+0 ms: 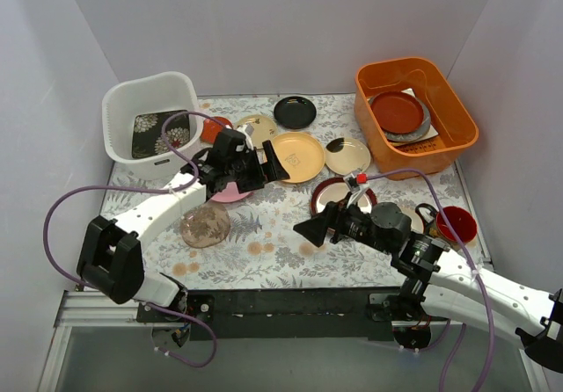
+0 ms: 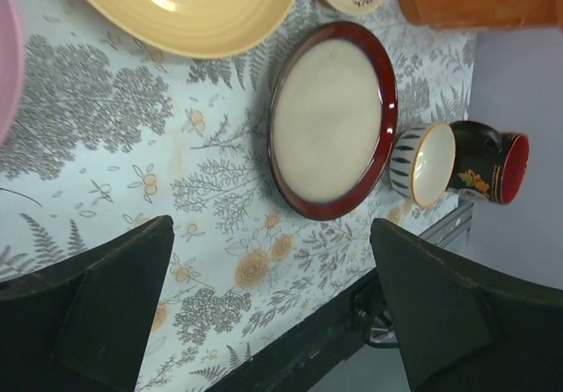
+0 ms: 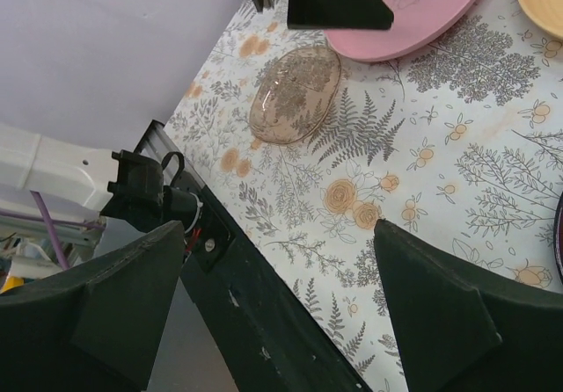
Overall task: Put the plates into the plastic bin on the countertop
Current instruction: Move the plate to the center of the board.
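Bright, even light from above fills the white-walled booth in the top view, and shadows beneath the arms and dishes on the countertop (image 1: 273, 234) are soft and short. The walls shade to pale grey toward the far corners. In the left wrist view a white glint sits on the yellow plate (image 2: 185, 5), and a thin sheen runs along the glossy edge of the red-rimmed plate (image 2: 330, 119). The left gripper's fingers (image 2: 97, 313) and the right gripper's fingers (image 3: 97, 313) show as dark, soft-edged shapes with little detail, while the leaf print beyond them stays sharp
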Robot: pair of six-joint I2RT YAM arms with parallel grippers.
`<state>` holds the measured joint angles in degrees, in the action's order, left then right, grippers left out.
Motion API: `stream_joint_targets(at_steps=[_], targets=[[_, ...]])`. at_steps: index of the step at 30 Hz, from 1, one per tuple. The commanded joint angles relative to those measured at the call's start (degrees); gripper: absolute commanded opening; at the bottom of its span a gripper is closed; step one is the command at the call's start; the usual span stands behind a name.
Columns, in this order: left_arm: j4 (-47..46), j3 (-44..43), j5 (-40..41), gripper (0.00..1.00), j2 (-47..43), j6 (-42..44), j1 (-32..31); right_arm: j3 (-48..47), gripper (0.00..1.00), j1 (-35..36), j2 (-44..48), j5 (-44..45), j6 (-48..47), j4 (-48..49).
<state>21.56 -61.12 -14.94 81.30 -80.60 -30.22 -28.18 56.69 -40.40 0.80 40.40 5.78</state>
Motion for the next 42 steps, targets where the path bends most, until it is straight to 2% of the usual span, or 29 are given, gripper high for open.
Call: stream_joint_targets(at_steps=[1,8,18,30,42], targets=[[-5.8,5.2,3.7,0.95,-1.3,-4.8,-4.3,0.6,0.96,-0.1,1.2,1.8,0.3,0.4],[-10.7,10.0,5.0,0.94,-0.6,-9.3,-9.2,1.8,0.96,-0.1,2.1,1.9,1.5,1.0],[-17.0,12.3,6.2,0.90,7.4,-12.8,-14.8,2.9,0.96,-0.1,3.1,2.1,2.2,0.6],[-25.7,14.0,5.3,0.85,16.5,-17.7,-17.0,3.7,0.96,-0.3,4.1,0.9,2.7,1.0],[-28.4,9.7,4.7,0.81,25.5,-20.0,-18.9,3.8,0.95,-0.7,6.1,1.4,2.3,-1.0]])
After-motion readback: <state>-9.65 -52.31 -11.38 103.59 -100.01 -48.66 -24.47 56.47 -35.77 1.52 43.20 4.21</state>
